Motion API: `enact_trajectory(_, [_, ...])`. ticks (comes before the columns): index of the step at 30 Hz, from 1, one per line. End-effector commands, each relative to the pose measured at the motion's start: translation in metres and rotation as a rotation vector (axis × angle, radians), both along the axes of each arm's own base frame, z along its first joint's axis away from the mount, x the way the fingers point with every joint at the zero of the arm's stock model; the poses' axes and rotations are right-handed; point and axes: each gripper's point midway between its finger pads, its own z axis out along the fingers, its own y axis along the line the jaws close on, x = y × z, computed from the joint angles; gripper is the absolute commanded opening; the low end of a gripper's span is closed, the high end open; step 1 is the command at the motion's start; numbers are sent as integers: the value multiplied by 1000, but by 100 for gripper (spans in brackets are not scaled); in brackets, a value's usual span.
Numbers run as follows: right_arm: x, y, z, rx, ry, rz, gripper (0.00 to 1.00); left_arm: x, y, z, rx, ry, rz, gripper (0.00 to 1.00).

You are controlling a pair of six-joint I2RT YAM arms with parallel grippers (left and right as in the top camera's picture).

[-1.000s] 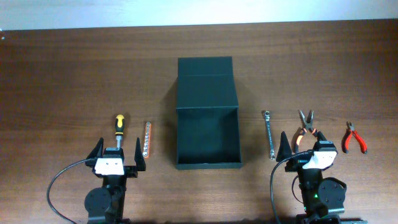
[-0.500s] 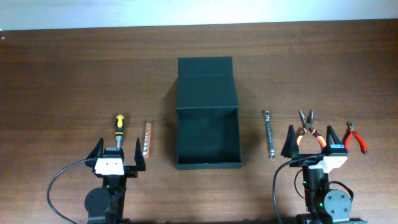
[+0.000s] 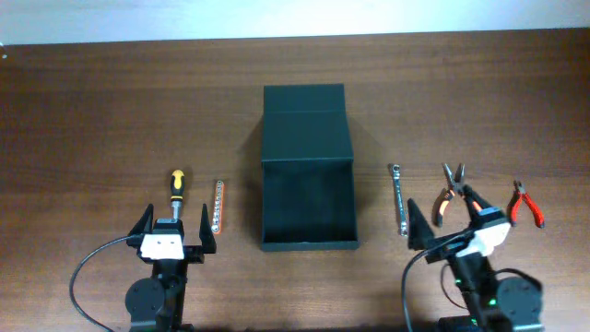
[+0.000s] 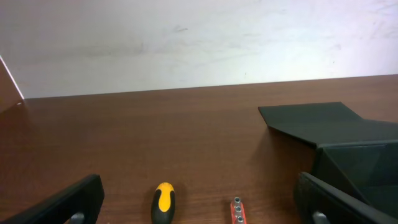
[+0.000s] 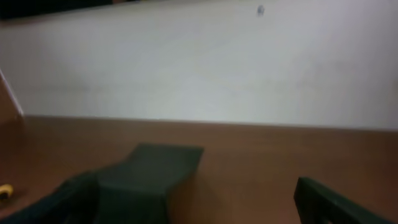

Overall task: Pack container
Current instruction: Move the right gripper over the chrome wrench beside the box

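The dark green-black container (image 3: 308, 198) stands open at the table's middle, its flap lid (image 3: 304, 111) lying flat behind it. My left gripper (image 3: 175, 227) is open and empty, just in front of a yellow-and-black screwdriver (image 3: 176, 187) and an orange bit holder (image 3: 218, 205). In the left wrist view the screwdriver handle (image 4: 164, 202) and the bit holder (image 4: 237, 211) lie between the jaws, with the container (image 4: 357, 158) at the right. My right gripper (image 3: 443, 205) is open and empty above the orange-handled pliers (image 3: 451, 177), angled toward the container. The right wrist view is blurred and shows the container (image 5: 149, 174).
A silver wrench (image 3: 398, 198) lies right of the container. Red-handled pliers (image 3: 526, 204) lie at the far right. A pale wall (image 4: 199, 43) runs behind the table's far edge. Black cables loop beside both arm bases at the front.
My right gripper swung right, then back left, and now points at an angle toward the container. The left arm and all the tools have not moved.
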Motion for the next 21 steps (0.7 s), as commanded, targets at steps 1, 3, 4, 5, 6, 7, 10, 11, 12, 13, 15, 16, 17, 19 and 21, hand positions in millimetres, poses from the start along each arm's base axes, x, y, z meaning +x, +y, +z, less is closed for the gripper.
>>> enact_trajectory(1, [5,-30,21,-54,94,-170,99,0,3,-1,-2,0,15,99])
enact_trajectory(3, [13,-34,28,-89,174,-191,99,0,3,-1,-2,0,15,99])
enact_trajectory(4, [19,-34,34,-96,217,-189,99,0,3,-1,-2,0,15,99])
enact_trajectory(5, [24,-32,37,-101,253,-183,99,0,3,-1,-2,0,15,99])
enact_trajectory(6, [29,-30,39,-106,303,-169,99,0,3,-1,-2,0,15,99])
enact_trajectory(7, [35,-28,39,-112,364,-156,99,0,3,-1,-2,0,15,99])
enact_trajectory(10, [50,-27,31,-136,556,-145,99,0,3,-1,-2,0,15,99])
enact_trajectory(11, [54,-26,27,-144,616,-142,99,0,3,-1,-2,0,15,99])
enact_trajectory(12, [58,-26,23,-152,676,-139,99,0,3,-1,-2,0,15,99])
enact_trajectory(13, [63,-26,18,-161,746,-135,99,0,3,-1,-2,0,15,99])
enact_trajectory(15, [71,-25,6,-169,841,-127,99,0,3,-1,-2,0,15,99])
enact_trajectory(16, [76,-22,-2,-166,892,-111,99,0,3,-1,-2,0,15,99])
enact_trajectory(17, [80,-16,-12,-156,941,-82,99,0,3,-1,-2,0,15,99])
enact_trajectory(19, [83,-7,-31,-133,1022,-28,99,0,3,-1,-2,0,15,99])
enact_trajectory(21, [85,2,-51,-111,1103,16,99,0,3,-1,-2,0,15,99])
